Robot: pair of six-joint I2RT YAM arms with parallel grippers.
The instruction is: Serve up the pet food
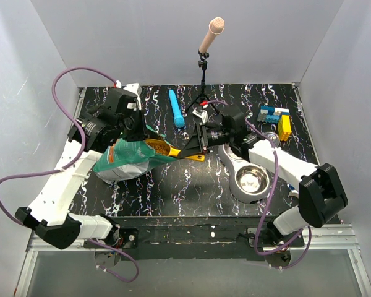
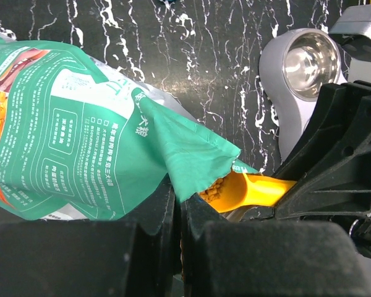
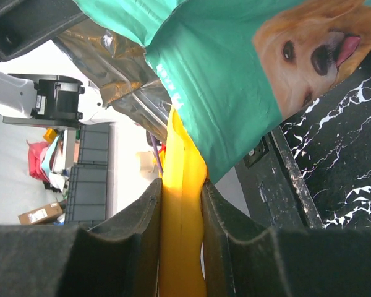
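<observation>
The right gripper (image 1: 201, 143) clamps the scoop (image 1: 173, 150), loaded cup at the bag (image 1: 127, 161) mouth, handle running rightward; the left gripper (image 1: 136, 127) pinches the bag lip. The bowl (image 1: 252, 181) lies right of the bag, nearest the right arm

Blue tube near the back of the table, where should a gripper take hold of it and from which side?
Probably mid-length on the blue tube, coming down from above. It lies flat with its long axis running roughly front to back, so closing across its narrow width, left to right, should hold it.
</observation>
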